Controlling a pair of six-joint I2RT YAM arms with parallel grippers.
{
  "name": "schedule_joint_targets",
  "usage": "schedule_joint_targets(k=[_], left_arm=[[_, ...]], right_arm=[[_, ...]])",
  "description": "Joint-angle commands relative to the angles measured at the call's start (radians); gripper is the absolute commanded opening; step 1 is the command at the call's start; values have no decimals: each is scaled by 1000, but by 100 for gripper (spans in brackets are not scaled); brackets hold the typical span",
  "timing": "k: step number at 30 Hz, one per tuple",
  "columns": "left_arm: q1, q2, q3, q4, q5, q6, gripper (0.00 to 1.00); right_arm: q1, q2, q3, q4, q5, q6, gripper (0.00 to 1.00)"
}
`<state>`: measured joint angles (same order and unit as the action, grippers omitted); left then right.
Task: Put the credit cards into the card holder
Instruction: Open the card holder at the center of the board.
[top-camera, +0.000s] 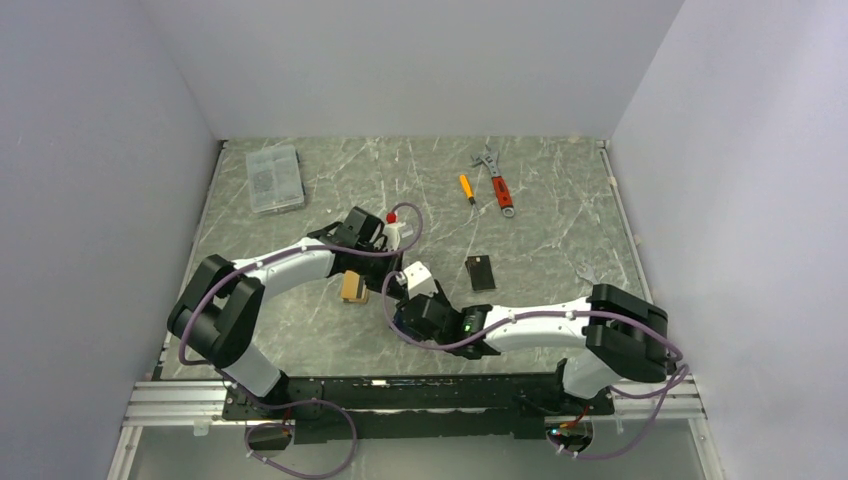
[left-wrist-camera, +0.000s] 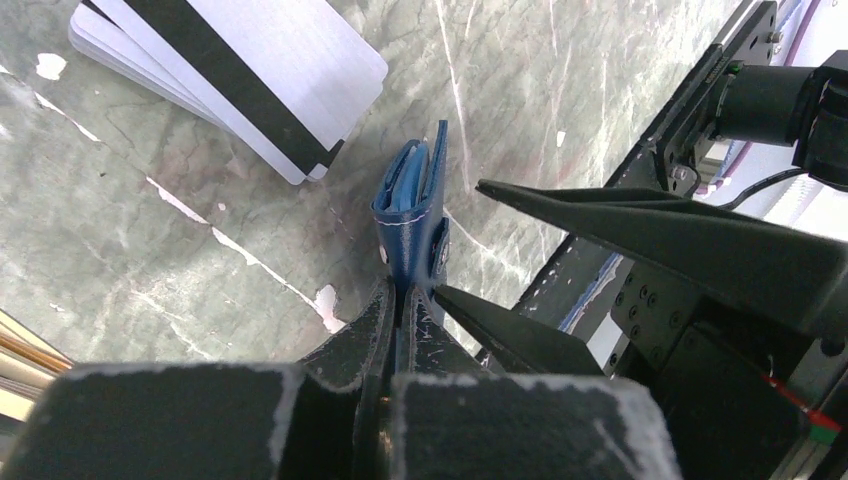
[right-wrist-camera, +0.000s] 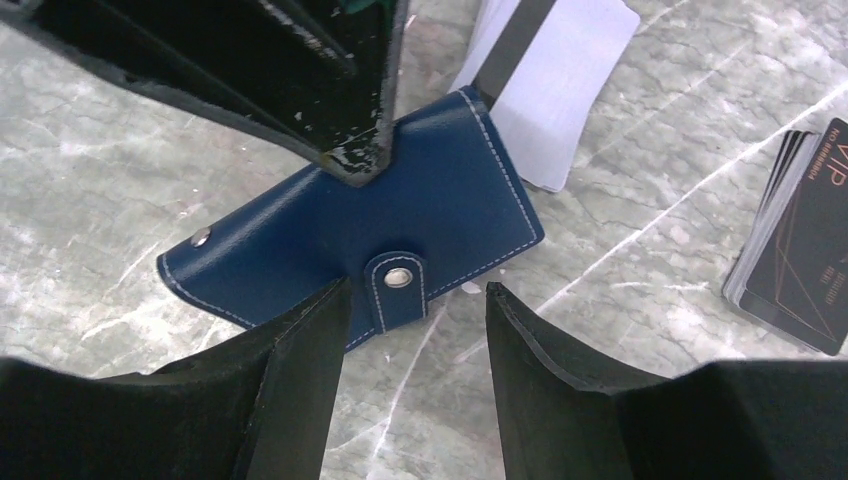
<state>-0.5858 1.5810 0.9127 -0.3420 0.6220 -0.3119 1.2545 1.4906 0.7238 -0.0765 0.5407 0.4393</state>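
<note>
The card holder is a navy blue wallet with a snap tab, held up on its edge above the marble table. My left gripper is shut on its upper edge; one left finger shows in the right wrist view. My right gripper is open, its jaws either side of the snap tab and just in front of it. White-grey cards with a black stripe lie just behind the wallet. Black cards lie to the right and orange-tan cards to the left. Both grippers meet at the table's middle.
A clear plastic box sits at the back left. A red-handled wrench and an orange screwdriver lie at the back right. The right gripper's fingers crowd the wallet in the left wrist view. Grey walls enclose the table.
</note>
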Motion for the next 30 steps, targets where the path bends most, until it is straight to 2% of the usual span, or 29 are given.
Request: schedule_joint_targets(k=[1,9,14,18,26,30], left_arm=[[6,-11,-2,27,6,-18,0],[12,0,-3,29,10,-14,0],[12,4,-4,23,13,-7,0],[9,10,-16,24,5,2,0],[-5,5,-15,12,-8,24,0],[-6,-2,-12,-4,-33,38,0]], right_arm=[[23,12,34,98,-3,-20,56],[38,73,23,101,37,2,56],[38,114,3,150,91,13,48],[36,128,-5,192,121,4,37],[27,130,-40,205,174,60,7],[27,81,-81,193,205,110,0]])
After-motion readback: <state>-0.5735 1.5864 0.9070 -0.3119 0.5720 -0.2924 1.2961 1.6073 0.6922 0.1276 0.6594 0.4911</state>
